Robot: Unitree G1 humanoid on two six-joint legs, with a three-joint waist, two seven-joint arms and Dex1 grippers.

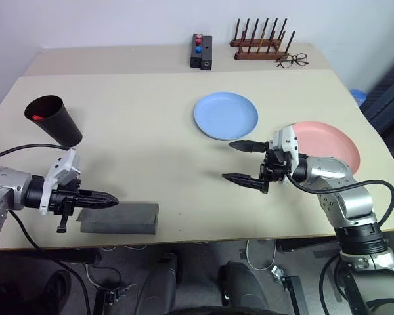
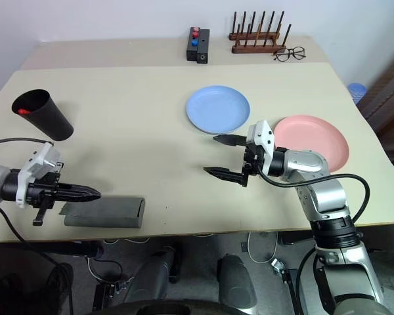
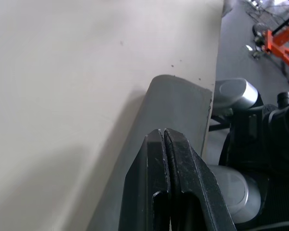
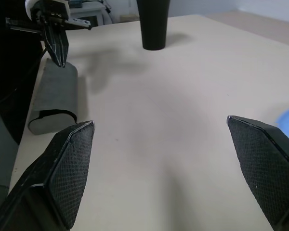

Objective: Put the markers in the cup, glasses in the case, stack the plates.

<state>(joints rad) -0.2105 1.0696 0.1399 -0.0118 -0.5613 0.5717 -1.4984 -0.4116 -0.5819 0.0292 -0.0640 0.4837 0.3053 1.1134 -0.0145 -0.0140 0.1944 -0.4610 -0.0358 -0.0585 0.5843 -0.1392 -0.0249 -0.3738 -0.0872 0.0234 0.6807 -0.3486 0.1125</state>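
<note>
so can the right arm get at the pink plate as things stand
Probably yes. The pink plate lies bare on the table right behind the right gripper, whose jaws stand wide open and empty. The blue plate sits apart, so nothing blocks it.

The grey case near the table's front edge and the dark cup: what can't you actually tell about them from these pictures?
- Case: lies closed, so the head views cannot show whether anything is inside; its left end is hidden by the shut left gripper.
- Cup: something red shows at its rim, too small to tell if it is a marker, or how many.
- Cup in the right wrist view: its rim is cut off by the picture's edge.
</note>
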